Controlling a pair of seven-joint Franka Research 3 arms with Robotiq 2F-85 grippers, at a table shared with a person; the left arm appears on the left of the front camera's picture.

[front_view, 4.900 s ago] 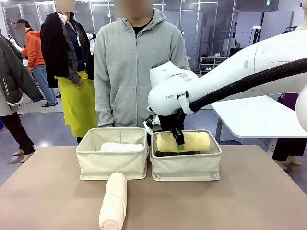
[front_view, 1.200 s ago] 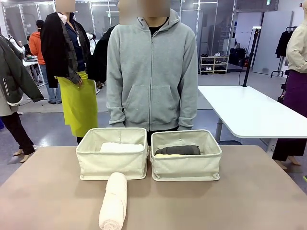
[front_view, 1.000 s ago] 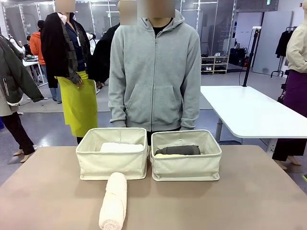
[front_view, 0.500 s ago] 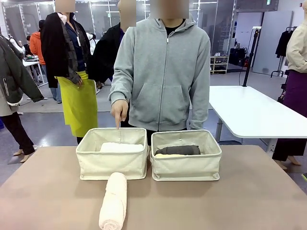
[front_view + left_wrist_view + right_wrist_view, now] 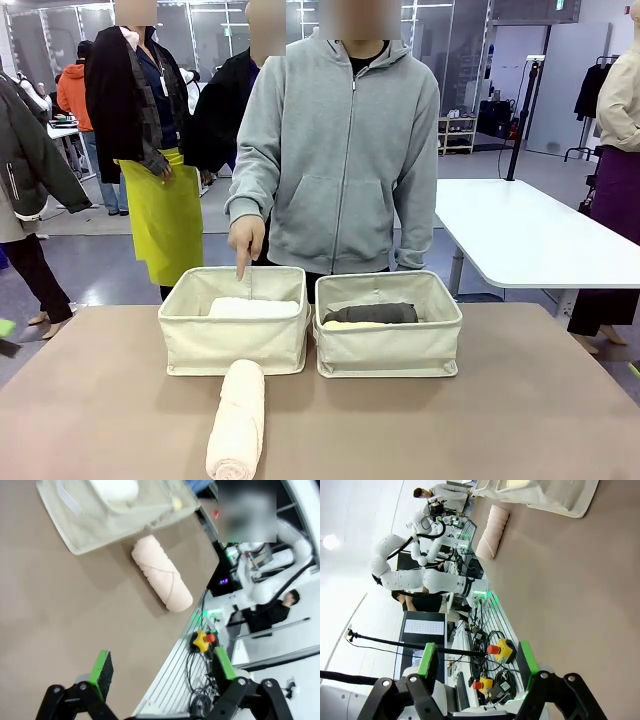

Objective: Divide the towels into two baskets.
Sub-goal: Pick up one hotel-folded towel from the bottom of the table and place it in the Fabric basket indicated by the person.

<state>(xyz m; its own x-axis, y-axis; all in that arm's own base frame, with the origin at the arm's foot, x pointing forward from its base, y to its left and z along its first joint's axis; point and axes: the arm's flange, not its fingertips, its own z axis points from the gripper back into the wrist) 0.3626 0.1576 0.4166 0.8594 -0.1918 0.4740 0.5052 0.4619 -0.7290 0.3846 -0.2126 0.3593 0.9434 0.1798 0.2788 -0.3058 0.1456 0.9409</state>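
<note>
Cream towel (image 5: pixel 237 421) at lower centre, long axis toward us, our left fingers (image 5: pixel 100 667) and right fingers (image 5: pixel 428 661) spread wide, grasping nothing.

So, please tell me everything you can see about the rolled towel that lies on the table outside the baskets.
The cream towel is soft terry rolled into a thick cylinder, with a diagonal fold line showing in the left wrist view. It lies flat on the brown table, its far end right at the front wall of the left basket, its near end toward the robot. No gripper or hand touches it.
</note>
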